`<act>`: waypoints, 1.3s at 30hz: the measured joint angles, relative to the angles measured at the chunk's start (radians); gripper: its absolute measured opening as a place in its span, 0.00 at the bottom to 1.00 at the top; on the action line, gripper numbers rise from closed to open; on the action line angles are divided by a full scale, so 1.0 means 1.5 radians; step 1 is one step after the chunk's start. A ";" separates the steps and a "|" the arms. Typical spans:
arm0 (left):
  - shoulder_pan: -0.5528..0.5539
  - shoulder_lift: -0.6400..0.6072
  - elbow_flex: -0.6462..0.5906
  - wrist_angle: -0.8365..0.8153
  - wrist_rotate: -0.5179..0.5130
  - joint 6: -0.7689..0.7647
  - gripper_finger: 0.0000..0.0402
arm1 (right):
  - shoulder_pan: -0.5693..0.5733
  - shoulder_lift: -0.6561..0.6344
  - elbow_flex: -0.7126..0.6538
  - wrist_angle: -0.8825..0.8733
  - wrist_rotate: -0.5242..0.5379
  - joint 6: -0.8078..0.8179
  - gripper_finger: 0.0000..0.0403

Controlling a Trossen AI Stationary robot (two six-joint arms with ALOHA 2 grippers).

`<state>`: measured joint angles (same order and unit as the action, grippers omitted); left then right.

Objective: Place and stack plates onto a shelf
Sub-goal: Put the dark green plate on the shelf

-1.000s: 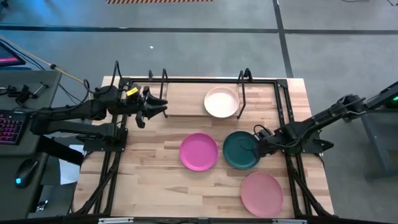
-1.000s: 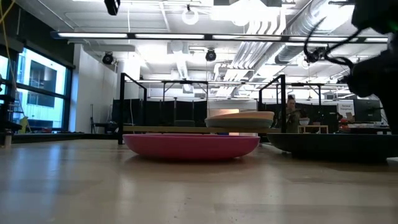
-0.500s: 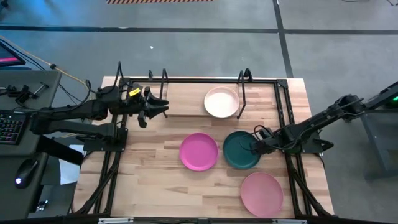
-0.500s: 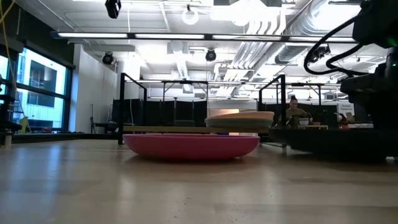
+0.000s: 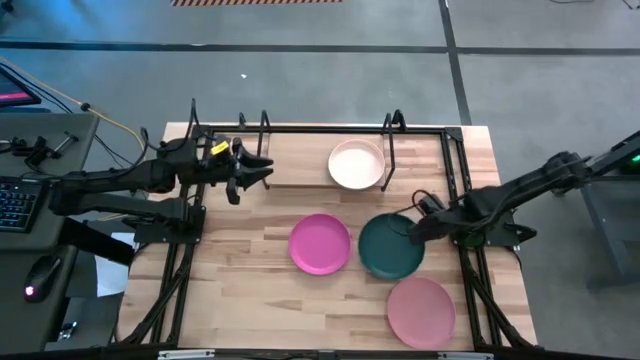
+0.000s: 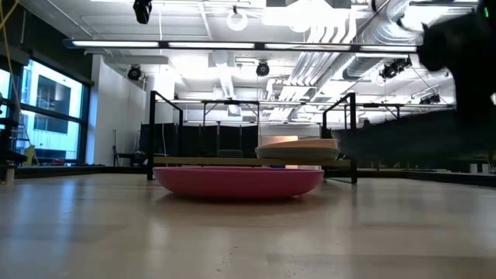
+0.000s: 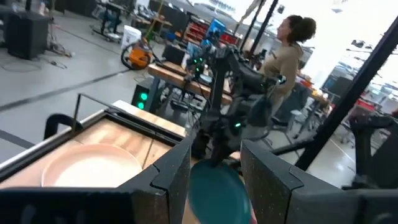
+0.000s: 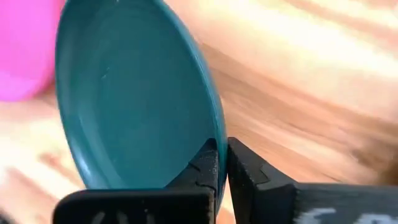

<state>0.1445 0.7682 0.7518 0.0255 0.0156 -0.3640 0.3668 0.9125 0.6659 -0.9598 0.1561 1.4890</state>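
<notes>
The dark green plate [image 5: 391, 247] is at the table's right middle, held by my right gripper [image 5: 416, 231], which is shut on its right rim. In the low view the plate [image 6: 418, 144] hangs above the tabletop. The magenta plate [image 5: 320, 243] lies on the table left of it. The light pink plate [image 5: 421, 311] lies near the front edge. The cream plate [image 5: 356, 164] rests on the right end of the shelf [image 5: 300, 165]. My left gripper [image 5: 256, 168] is open and empty over the shelf's left end. No pale teal plate shows. My right gripper pinches the green plate's rim [image 8: 216, 140] between its two fingers, one on the upper face and one underneath. The fingers come from the table's right side. The plate is lifted clear of the table and reaches out from the fingers toward the magenta plate.
Black rod uprights [image 5: 392, 125] stand at the shelf's ends and back. A black frame [image 5: 462, 200] runs along the table's right side. A person [image 7: 289, 56] stands beyond the table in the left wrist view. Bare wood lies at the front left.
My right gripper has risen with the dark green plate, drawing slightly toward the table's right edge. The plate lay on the table and now hangs clear of it.
</notes>
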 joint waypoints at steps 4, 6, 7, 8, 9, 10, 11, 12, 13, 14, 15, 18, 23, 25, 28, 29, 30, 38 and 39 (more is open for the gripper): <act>0.000 -0.002 0.010 0.007 -0.016 0.002 0.32 | 0.000 -0.007 0.089 -0.026 0.037 -0.044 0.00; 0.000 -0.002 0.012 0.004 -0.024 0.007 0.32 | 0.000 0.002 0.119 -0.017 0.058 -0.056 0.00; 0.000 -0.002 0.012 0.001 -0.026 0.008 0.32 | 0.000 0.010 0.130 -0.010 0.070 -0.061 0.00; 0.000 -0.002 0.012 -0.002 -0.026 0.012 0.32 | 0.000 0.019 0.138 -0.001 0.081 -0.068 0.00; 0.000 -0.002 0.012 -0.005 -0.026 0.014 0.32 | 0.000 0.031 0.145 0.014 0.089 -0.074 0.00; -0.001 0.000 0.012 -0.006 -0.026 0.018 0.32 | -0.001 0.043 0.149 0.032 0.097 -0.081 0.00; -0.003 0.002 0.012 -0.007 -0.020 0.024 0.32 | 0.000 0.056 0.151 0.056 0.105 -0.087 0.00; -0.004 0.005 0.012 -0.008 -0.011 0.032 0.32 | -0.001 0.071 0.153 0.082 0.111 -0.094 0.00; -0.007 0.008 0.012 -0.010 0.000 0.042 0.32 | -0.003 0.086 0.153 0.115 0.113 -0.105 0.00; -0.011 0.013 0.012 -0.012 0.008 0.049 0.32 | -0.007 0.101 0.154 0.147 0.113 -0.115 0.00; -0.016 0.019 0.012 -0.016 0.013 0.051 0.32 | -0.012 0.115 0.154 0.172 0.114 -0.127 0.00; -0.034 0.046 0.012 -0.040 0.014 0.028 0.33 | -0.031 0.154 0.154 0.228 0.116 -0.161 0.00; -0.051 0.111 0.012 -0.089 0.020 -0.037 0.38 | -0.067 0.190 0.154 0.282 0.106 -0.202 0.00; -0.055 0.139 0.012 -0.095 0.024 -0.058 0.41 | -0.079 0.194 0.154 0.293 0.103 -0.215 0.00; -0.055 0.184 0.012 -0.086 0.046 -0.118 0.47 | -0.095 0.195 0.154 0.294 0.099 -0.232 0.00; -0.055 0.199 0.012 -0.087 0.054 -0.141 0.49 | -0.100 0.195 0.154 0.294 0.099 -0.241 0.00; -0.055 0.213 0.012 -0.088 0.058 -0.165 0.50 | -0.105 0.195 0.154 0.293 0.099 -0.247 0.00; -0.052 0.313 0.012 -0.017 0.077 -0.295 0.58 | -0.134 0.195 0.154 0.284 0.098 -0.278 0.00; -0.052 0.322 0.012 0.000 0.078 -0.303 0.58 | -0.136 0.195 0.154 0.284 0.098 -0.280 0.00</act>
<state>0.0658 1.2517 0.7700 0.0248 0.1319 -0.8188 0.1633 1.2053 0.8967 -0.5343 0.3038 1.0684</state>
